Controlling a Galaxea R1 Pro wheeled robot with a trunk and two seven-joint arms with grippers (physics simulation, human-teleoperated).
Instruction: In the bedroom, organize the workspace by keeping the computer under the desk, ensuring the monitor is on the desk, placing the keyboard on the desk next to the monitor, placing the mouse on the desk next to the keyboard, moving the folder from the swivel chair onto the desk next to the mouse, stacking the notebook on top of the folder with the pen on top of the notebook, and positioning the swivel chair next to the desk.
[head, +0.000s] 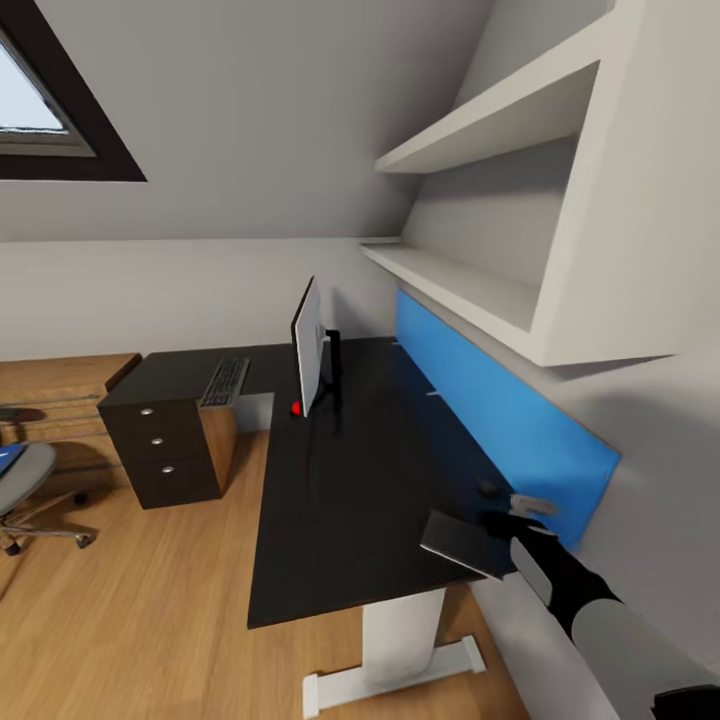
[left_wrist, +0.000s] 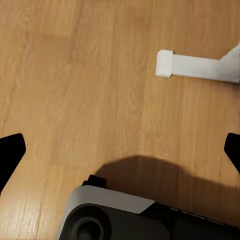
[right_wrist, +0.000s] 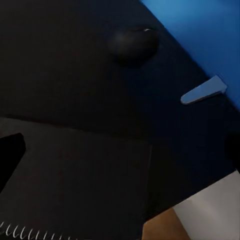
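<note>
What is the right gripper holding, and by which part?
The right gripper appears to hold nothing; its fingers are apart above the desk.

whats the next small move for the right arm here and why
Probably lower the right pincer onto the thin grey spiral-bound notebook at the black desk's near end and close on it. The pincer hovers right beside it, its fingers look apart, and the bright blue folder it must stack on lies on the grey chair.

White wall shelves (head: 520, 130) above a blue wall panel (head: 500, 400).
</note>
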